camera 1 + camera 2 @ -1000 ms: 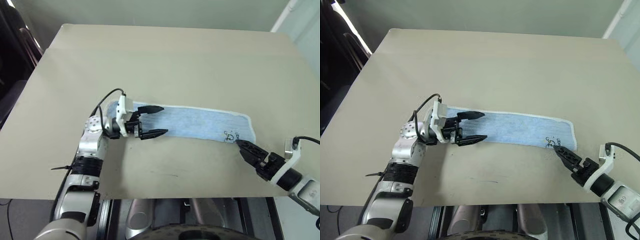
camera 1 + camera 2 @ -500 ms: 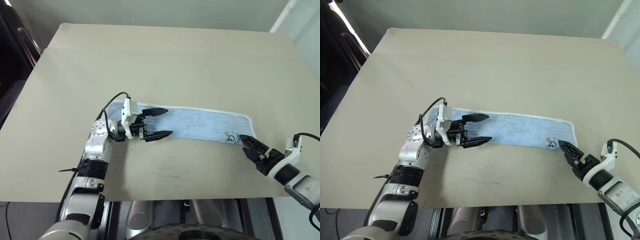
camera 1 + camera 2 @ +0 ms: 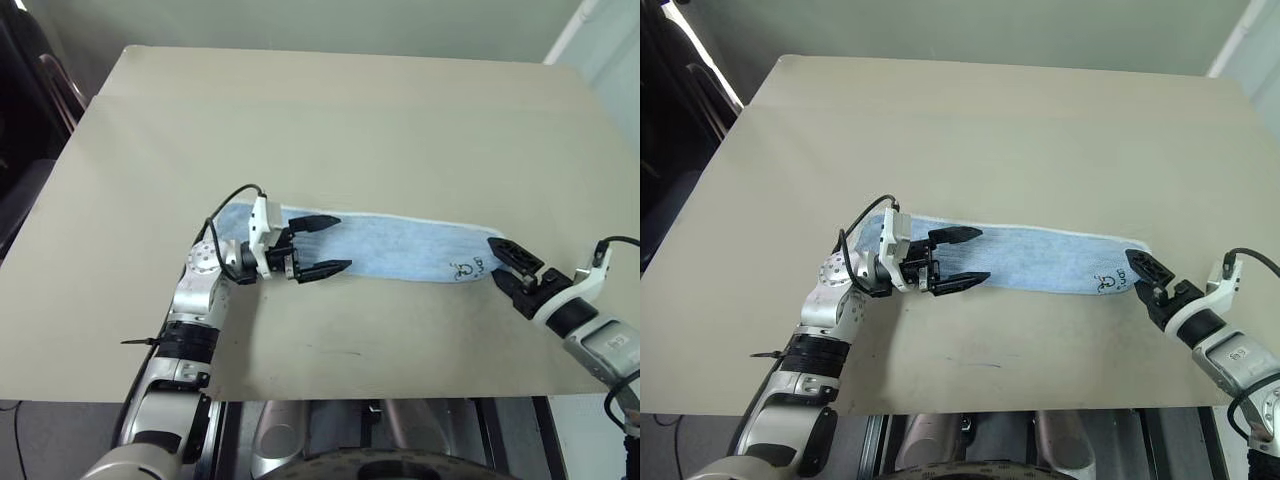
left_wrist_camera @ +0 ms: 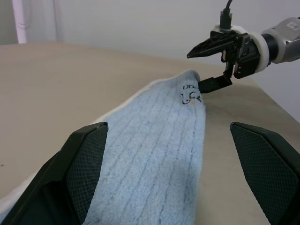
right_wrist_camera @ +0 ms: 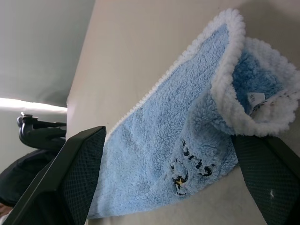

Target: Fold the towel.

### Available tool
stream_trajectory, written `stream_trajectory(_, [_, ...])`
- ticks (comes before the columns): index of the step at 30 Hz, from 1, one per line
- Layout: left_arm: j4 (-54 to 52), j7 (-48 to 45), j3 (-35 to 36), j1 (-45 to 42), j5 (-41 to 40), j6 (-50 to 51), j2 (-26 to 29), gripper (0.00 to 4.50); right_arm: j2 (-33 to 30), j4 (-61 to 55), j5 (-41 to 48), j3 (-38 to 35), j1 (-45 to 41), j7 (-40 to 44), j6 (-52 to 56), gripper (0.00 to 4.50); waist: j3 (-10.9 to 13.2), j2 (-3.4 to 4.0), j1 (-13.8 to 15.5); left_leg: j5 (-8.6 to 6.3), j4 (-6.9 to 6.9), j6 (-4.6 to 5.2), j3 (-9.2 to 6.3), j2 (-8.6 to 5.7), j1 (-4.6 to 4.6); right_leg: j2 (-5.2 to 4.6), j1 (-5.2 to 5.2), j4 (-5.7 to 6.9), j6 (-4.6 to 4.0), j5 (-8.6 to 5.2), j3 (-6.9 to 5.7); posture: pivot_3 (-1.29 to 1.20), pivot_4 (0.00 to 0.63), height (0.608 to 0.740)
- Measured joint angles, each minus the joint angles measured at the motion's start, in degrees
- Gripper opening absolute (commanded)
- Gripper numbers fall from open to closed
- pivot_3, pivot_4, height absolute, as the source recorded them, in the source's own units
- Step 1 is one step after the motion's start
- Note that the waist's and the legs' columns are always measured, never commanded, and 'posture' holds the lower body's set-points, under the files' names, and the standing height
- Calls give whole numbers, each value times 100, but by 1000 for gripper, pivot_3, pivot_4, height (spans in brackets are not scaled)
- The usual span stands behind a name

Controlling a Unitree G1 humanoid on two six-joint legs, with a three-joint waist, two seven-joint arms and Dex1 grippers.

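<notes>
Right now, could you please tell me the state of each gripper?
Left gripper: open, holding nothing, poised over the left end of the towel.
Right gripper: open, holding nothing, at the towel's right end.

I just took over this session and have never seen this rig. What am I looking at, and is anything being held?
Two pictures come from the robot's head, looking down over a tan table. Two come from cameras on its wrists, looking out between each end effector's own black fingers. A light blue towel lies in a long strip on the table. The left end effector is open over one end; the right end effector is open at the other end, by the dark embroidered mark. Neither holds anything.
</notes>
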Motion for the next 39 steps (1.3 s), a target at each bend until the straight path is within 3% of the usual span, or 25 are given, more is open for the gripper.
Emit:
stream_trajectory(25, [-76, 135, -37, 31, -3, 13, 23, 4500, 507, -134, 66, -383, 316, -571, 12, 4450, 0, 1, 12, 6, -7, 11, 3, 0, 6, -2, 4, -15, 34, -15, 2, 0, 150, 697])
stream_trajectory(28, [-67, 133, -54, 24, 42, -18, 8, 4500, 540, -119, 81, -400, 338, -615, -19, 3841, 0, 1, 13, 6, -7, 10, 3, 0, 5, -2, 4, -16, 35, -15, 2, 0, 150, 697])
stream_trajectory(39, [198, 119, -77, -126, 174, -274, -96, 4500, 672, -107, 77, -361, 367, -874, -317, 28, 0, 6, 14, 6, -9, 11, 4, 0, 5, -2, 3, -16, 36, -13, 5, 0, 150, 697])
